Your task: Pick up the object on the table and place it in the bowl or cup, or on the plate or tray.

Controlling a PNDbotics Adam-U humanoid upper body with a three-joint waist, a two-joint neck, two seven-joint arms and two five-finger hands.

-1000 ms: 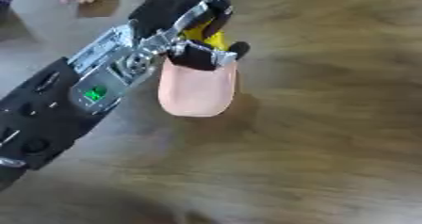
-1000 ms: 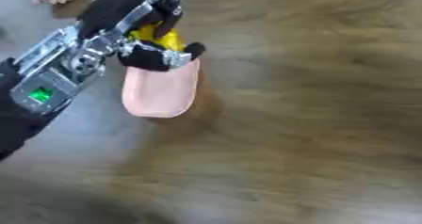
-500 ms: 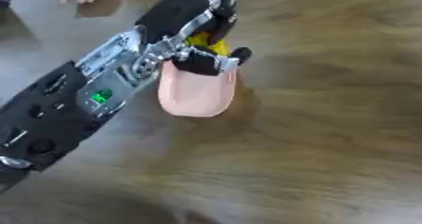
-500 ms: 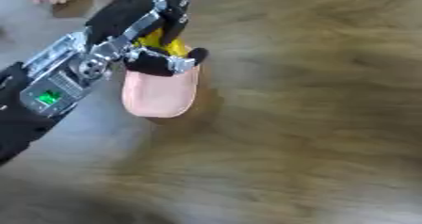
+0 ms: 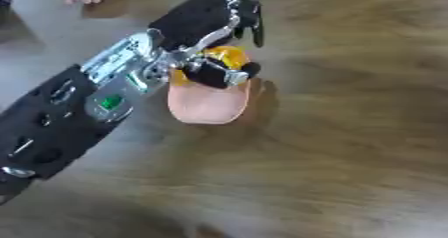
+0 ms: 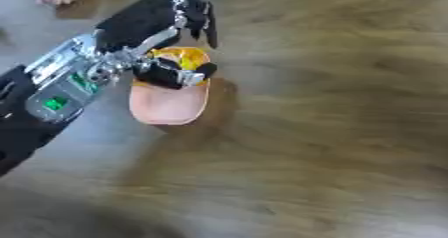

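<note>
the left hand [image 5: 208, 29] reaches in from the left over the wooden desk [image 5: 350, 147], fingers opened away from a yellow object [image 5: 229, 58]. hand and object sit at the far end of a pink oval tray [image 5: 208, 103] lying on the desk. the right hand is out of sight.

Soft even light, heavy motion blur, faint shadows.

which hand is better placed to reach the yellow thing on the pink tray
Left. The left hand is already over the pink tray, fingers opened away from the yellow object at the tray's far end. The right hand shows in neither view.
</note>
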